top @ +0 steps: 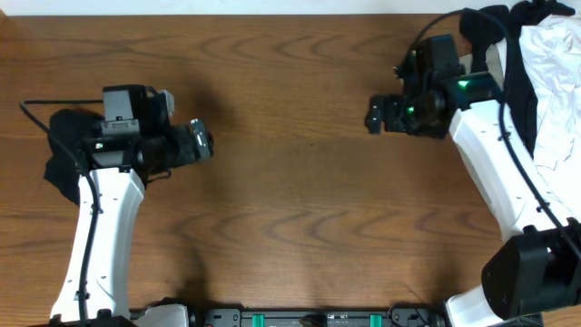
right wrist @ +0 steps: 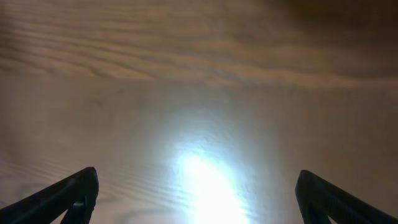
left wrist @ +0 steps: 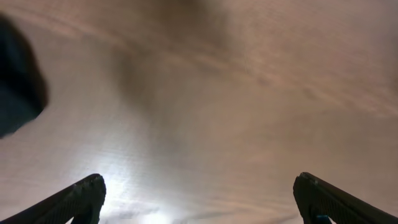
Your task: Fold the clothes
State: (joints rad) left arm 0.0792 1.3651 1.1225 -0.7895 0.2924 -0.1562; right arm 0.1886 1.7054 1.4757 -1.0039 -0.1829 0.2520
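Folding looks barely begun from where I sit, or else I am between garments. The middle of the table [top: 290,200] is bare wood, with nothing spread out on it. A crumpled white garment [top: 556,73] lies heaped at the far right edge, touching a black garment [top: 505,56] bunched beside it and partly behind the right arm. Neither shows a crease or a squared edge. A dark cloth [top: 62,159] sits at the left edge, half under the left arm; I cannot tell whether it is folded or just dropped there.

The left gripper [top: 201,141] and the right gripper [top: 372,115] both hang over open wood, well apart from each other, jaws spread wide and holding nothing.

Only the overhead view shows the pile on the right. The right wrist camera sees just grain and a bright glare between its fingers. The left wrist view catches a dark blur at its left margin — probably that same dark cloth — and confirms the finger gap, which is harder to read from above.
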